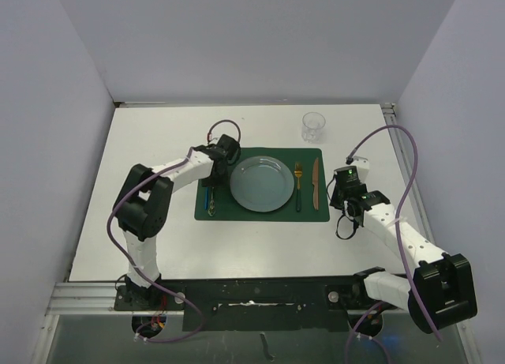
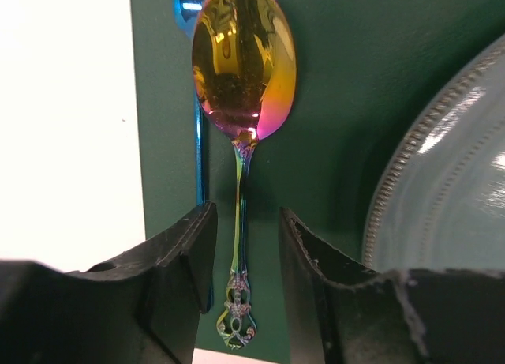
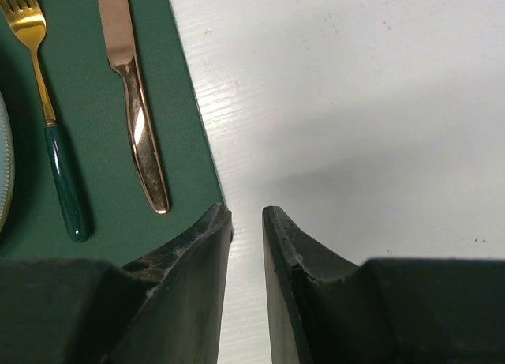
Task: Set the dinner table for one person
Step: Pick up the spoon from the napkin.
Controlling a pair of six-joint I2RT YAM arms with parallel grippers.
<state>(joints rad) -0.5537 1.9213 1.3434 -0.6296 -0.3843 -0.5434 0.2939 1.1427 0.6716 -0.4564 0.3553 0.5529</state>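
Now | left pincer spread astride spoon handle | right pincer slightly parted, empty

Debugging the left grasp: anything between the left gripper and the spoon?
Nothing visible. The spoon handle lies between the left gripper's open fingers, with gaps on both sides. A blue utensil lies close alongside it; the plate sits apart.

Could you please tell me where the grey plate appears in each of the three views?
Top external: plate at the centre of the green placemat.
Left wrist: plate along the right edge, right of the spoon.
Right wrist: a sliver of plate at the left edge, beside the fork.
Shared landmark: the green placemat.
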